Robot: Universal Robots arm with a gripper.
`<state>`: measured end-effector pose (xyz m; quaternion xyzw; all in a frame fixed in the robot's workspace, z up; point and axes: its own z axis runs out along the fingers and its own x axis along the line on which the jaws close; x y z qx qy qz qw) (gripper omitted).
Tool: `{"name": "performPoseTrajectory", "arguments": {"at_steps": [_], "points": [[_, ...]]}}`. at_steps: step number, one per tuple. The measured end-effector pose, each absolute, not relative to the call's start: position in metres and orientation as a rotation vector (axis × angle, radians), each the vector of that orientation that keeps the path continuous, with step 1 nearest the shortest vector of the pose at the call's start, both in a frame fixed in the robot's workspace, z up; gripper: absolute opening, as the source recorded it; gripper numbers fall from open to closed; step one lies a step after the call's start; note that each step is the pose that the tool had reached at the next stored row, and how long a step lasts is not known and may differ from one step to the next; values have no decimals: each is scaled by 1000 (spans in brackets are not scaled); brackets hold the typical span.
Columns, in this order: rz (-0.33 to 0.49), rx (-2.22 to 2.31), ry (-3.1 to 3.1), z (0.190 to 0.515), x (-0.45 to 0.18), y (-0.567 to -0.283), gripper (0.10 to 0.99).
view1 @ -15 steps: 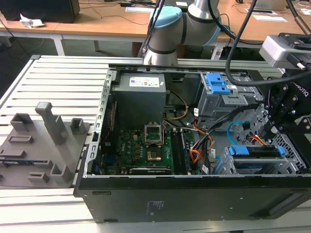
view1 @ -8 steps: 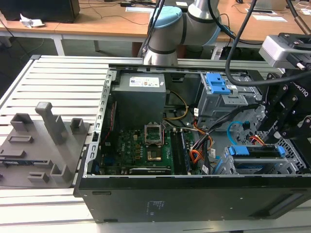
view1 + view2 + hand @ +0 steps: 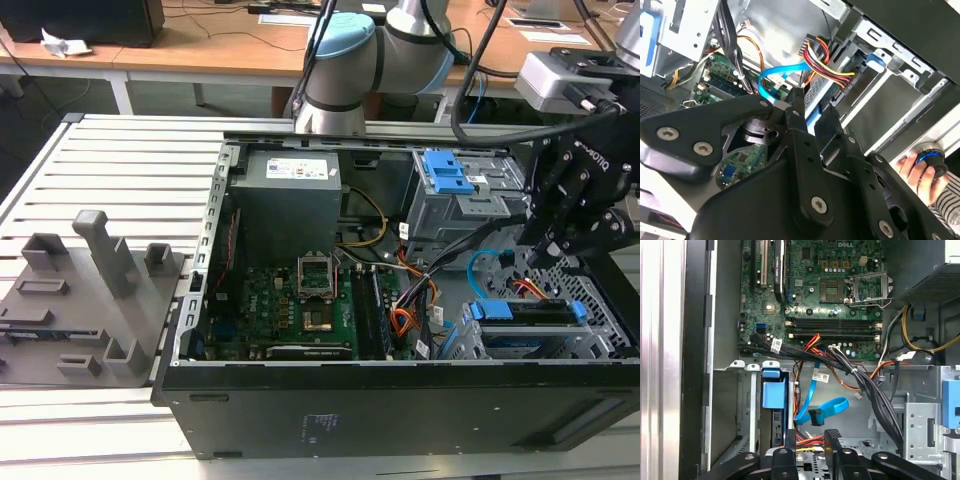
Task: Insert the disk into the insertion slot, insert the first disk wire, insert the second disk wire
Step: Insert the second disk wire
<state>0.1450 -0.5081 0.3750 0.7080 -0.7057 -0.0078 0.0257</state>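
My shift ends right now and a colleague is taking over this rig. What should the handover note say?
Gripper: at the top of the open case, at the drive cage, right at the first disk wire.
The disk: sits in the insertion slot, with its blue carrier showing. This step looks done.
First disk wire: runs to the disk's end. I cannot tell whether its plug is seated.
Second disk wire: loops loose in the case with its dark plug free, so it is not yet inserted.
Note: a person's hand is beside the case.
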Motion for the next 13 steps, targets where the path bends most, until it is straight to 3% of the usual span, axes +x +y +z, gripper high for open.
{"name": "performPoseTrajectory", "arguments": {"at_steps": [13], "points": [[-6,2601,-1666,374,134,-502,361]]}}
